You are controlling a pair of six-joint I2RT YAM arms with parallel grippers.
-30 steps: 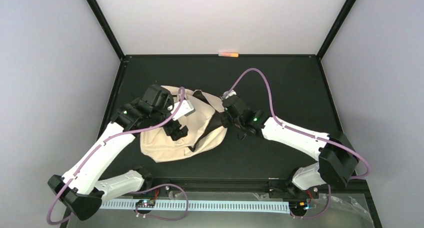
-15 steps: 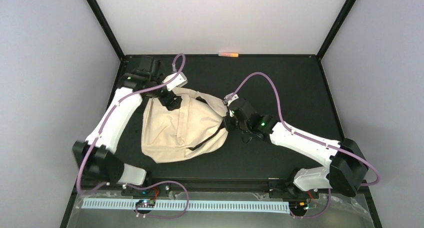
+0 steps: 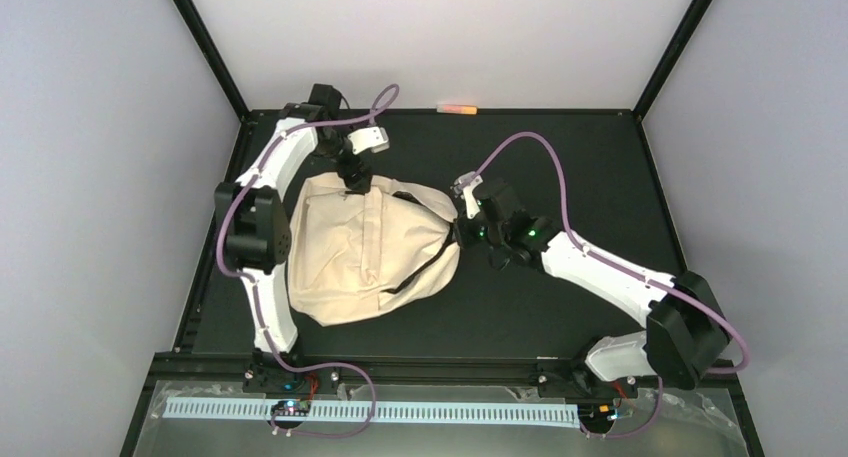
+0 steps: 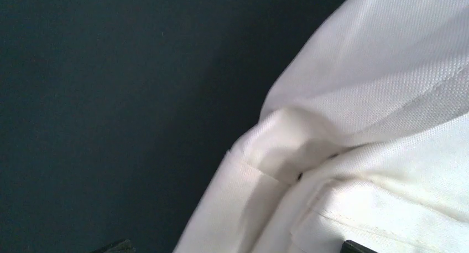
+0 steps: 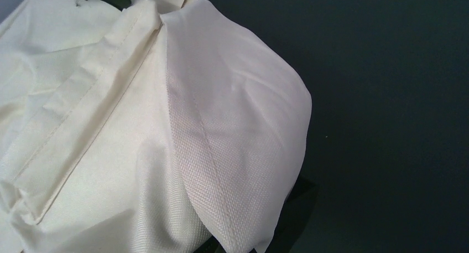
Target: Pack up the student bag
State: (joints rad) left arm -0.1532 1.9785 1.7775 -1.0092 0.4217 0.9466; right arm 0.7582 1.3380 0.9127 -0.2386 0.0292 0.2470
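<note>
Left gripper (image 3: 356,182) apart, right gripper (image 3: 463,233) closed at the backpack (image 3: 350,257) edge; tugging could crumple the limp fabric

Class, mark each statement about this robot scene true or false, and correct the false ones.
1. The student bag lies on the black table. True.
2. The left gripper is at the bag's near edge, beside the arm bases. False: it is at the bag's far edge.
3. The right gripper is at the bag's right edge. True.
4. The small orange object lies on top of the bag. False: it sits at the table's far edge, well apart from the bag.
5. Both grippers are shut. False: only the right one is shut; the left one is open.
</note>
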